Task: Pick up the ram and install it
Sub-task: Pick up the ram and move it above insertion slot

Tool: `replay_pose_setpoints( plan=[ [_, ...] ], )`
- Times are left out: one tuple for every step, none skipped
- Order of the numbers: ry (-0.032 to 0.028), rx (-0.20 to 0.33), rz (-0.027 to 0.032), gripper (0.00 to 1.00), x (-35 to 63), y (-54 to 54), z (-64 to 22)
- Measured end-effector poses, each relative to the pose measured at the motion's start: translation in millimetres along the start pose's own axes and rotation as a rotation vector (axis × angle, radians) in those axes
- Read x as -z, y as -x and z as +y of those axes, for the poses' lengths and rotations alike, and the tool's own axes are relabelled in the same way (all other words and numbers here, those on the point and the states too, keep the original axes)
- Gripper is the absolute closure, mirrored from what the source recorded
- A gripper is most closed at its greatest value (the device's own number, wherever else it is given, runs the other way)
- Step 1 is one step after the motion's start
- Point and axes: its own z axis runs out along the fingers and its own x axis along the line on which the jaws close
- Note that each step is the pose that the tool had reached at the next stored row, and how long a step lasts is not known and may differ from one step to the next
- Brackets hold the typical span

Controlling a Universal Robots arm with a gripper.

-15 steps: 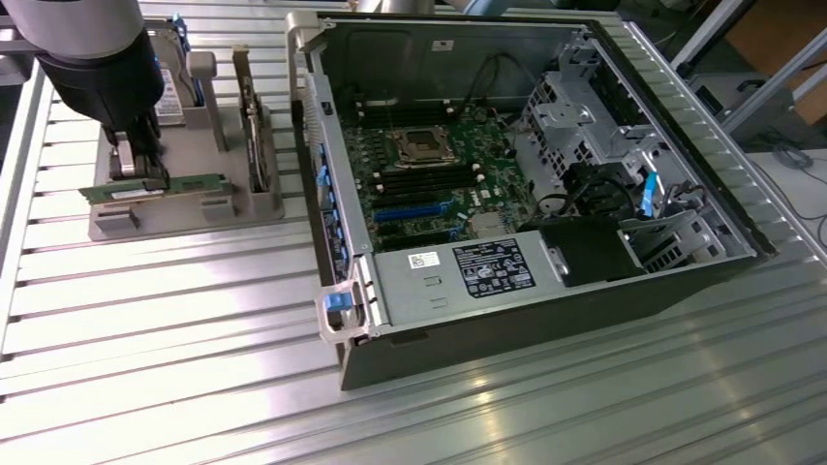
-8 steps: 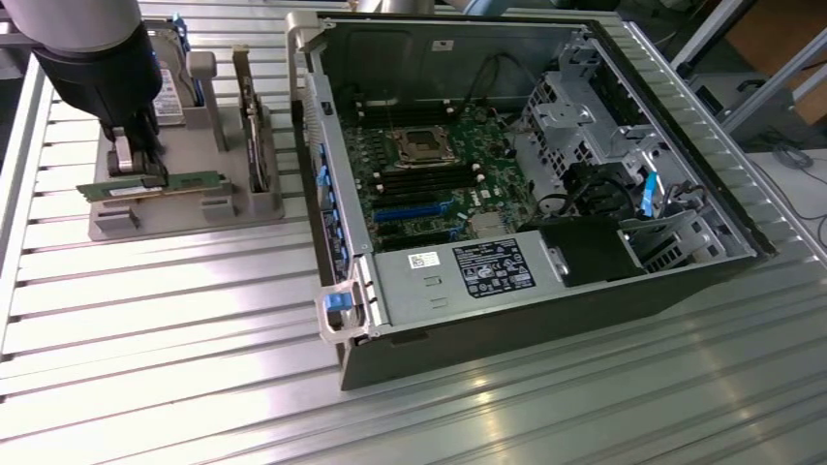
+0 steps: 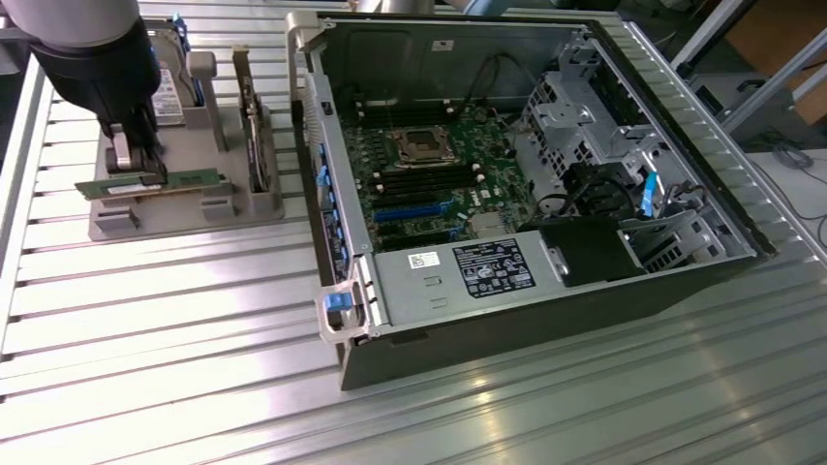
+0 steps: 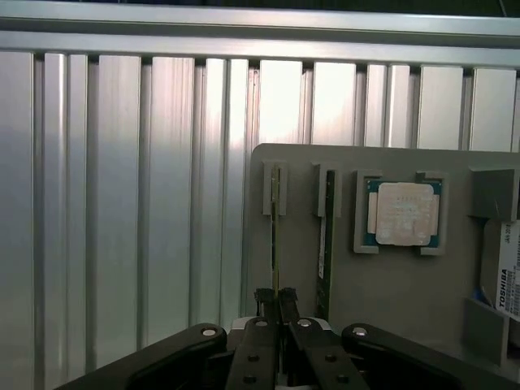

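Observation:
Over the grey holder (image 3: 168,208) at the exterior view's left, the ram (image 3: 194,178) hangs on edge as a long green stick. My gripper (image 3: 137,170) holds it from above, fingers shut across its thin board. In the wrist view the gripper (image 4: 276,302) pinches the ram's (image 4: 275,236) top edge while the stick is lifted just out of its holder slot. A second ram stick (image 4: 327,236) stands in the neighbouring slot, apart from the fingers. The long black motherboard slots (image 3: 420,180) lie inside the open computer case (image 3: 517,310).
A square silver processor chip (image 4: 404,213) rests in a holder pocket beside the sticks, and a hard drive (image 4: 508,284) stands past it. The case holds a power supply (image 3: 472,271), cables and a drive cage (image 3: 582,107). A ribbed metal table (image 3: 168,349) lies under everything.

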Motion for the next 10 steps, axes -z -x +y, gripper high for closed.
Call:
replay_pose_setpoints(
  plan=[
    [-0.0001,0.0,-0.0001,0.88,0.7,0.0,0.0],
    [-0.0001,0.0,-0.0001,0.88,1.3,0.0,0.0],
    [-0.0001,0.0,-0.0001,0.88,1.9,0.0,0.0],
    [-0.0002,0.0,-0.0001,0.88,2.7,0.0,-0.1],
    [-0.0001,0.0,0.0,0.88,3.1,0.0,-0.1],
    [-0.0002,0.0,-0.0001,0.88,3.4,0.0,-0.1],
    [-0.0002,0.0,-0.0001,0.88,3.7,-0.1,-0.1],
    [-0.0002,0.0,-0.0001,0.88,4.1,0.0,-0.1],
    [-0.0001,0.0,-0.0001,0.88,4.6,0.0,-0.1],
    [-0.0002,0.0,-0.0001,0.88,5.0,0.0,0.0]
  ],
)
